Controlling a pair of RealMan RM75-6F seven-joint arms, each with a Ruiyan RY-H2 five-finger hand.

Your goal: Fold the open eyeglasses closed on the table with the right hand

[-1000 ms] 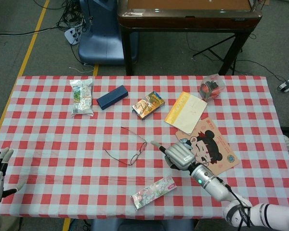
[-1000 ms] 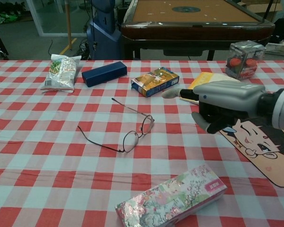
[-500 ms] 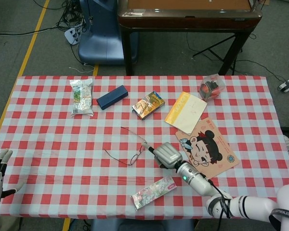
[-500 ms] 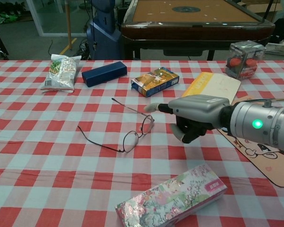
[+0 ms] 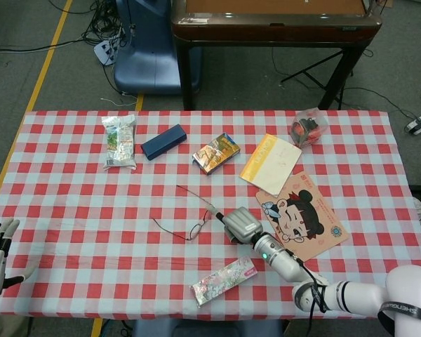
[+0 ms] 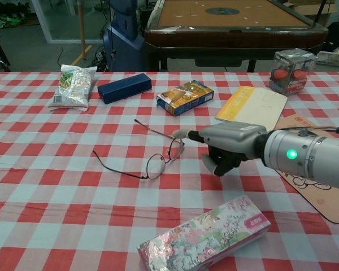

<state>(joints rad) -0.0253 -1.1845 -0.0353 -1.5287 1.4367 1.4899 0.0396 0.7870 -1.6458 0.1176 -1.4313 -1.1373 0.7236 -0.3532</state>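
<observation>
At fingertip reach: eyeglasses (image 6: 152,153) lie open on the worktop (image 5: 77,210), just left of my right hand (image 6: 226,147).
Change: I've brought that hand leftward; one extended finger now meets the frame by the near lens.
Hand state: other fingers curled under, nothing held.
Meaning: folding not yet begun.
Room: floral box (image 6: 206,231) near below; worktop edges well apart.

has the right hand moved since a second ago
Yes. The right hand has slid left, off the cartoon mat, toward the eyeglasses.
</observation>
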